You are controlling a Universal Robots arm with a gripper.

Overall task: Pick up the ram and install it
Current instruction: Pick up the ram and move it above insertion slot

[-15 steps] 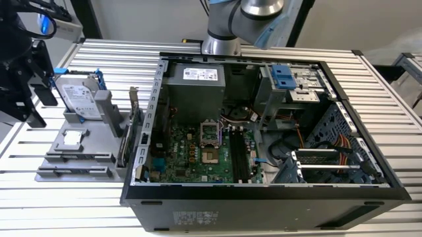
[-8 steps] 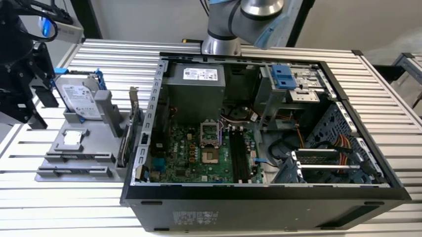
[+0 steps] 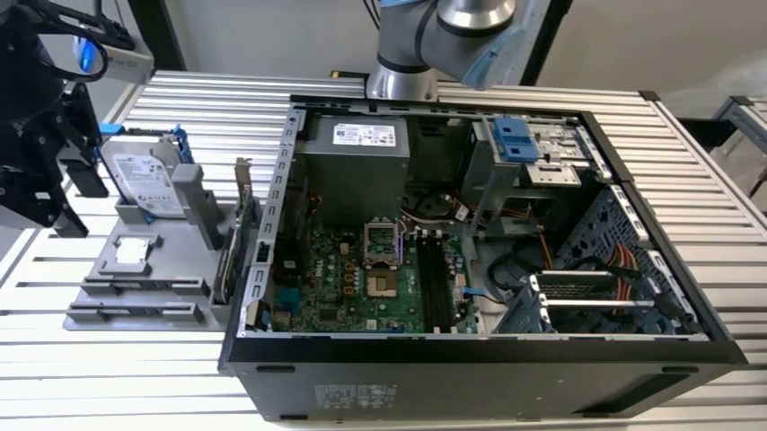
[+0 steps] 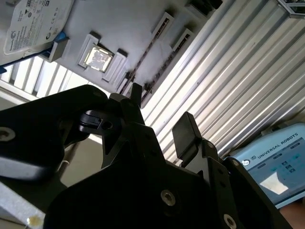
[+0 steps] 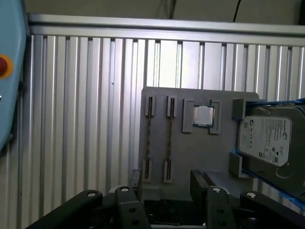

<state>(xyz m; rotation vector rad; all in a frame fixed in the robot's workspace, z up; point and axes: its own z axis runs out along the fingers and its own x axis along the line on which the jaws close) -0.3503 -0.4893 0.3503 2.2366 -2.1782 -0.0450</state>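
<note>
Ribbed aluminium tabletop point(image 3: 180, 99) carries an open computer case point(image 3: 480, 377) mid-frame in the exterior view. A grey holder point(image 3: 180, 265) sits just beside the case, toward the exterior view's left. On that holder the ram point(image 5: 169, 138) stands on edge in a slot, with a second thin stick point(image 5: 148, 138) in the neighbouring slot. A processor chip point(image 5: 203, 116) and a hard drive point(image 5: 267, 140) sit alongside. The gripper point(image 5: 166, 180) hangs over the holder with its fingers point(image 5: 199, 179) spread apart and nothing between them. The ram lines up with that gap.
</note>
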